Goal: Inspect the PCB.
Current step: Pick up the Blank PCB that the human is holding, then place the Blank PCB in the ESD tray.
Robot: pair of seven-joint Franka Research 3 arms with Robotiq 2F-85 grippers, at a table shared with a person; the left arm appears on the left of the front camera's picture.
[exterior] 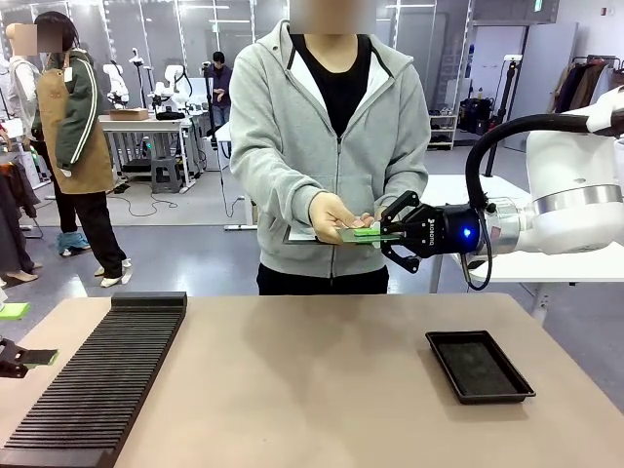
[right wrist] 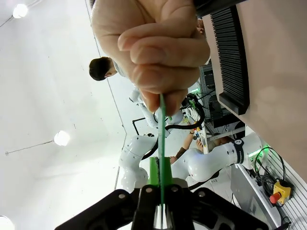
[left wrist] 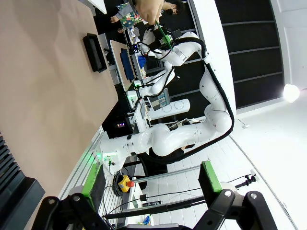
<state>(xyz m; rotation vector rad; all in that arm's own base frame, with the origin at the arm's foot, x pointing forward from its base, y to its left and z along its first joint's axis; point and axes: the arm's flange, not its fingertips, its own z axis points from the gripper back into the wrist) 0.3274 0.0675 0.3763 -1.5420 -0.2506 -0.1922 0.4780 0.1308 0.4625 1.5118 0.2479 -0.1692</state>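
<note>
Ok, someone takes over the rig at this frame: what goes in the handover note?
Right gripper: shut on one end of the PCB, held out past the far edge of the table.
Person's hand: pinching the PCB's other end.
Left gripper: open, held well up at the table's left side by the black slotted rack.
Black tray: on the table, right side.
Done: PCB is up between robot and person.
Left: the check itself, then one side lets go; which, I cannot tell.

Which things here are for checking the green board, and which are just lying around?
In the job: the PCB, the right gripper shut on it, the person's hand holding its other end.
Just lying about: the black tray, the black slotted rack, the open left gripper.
</note>
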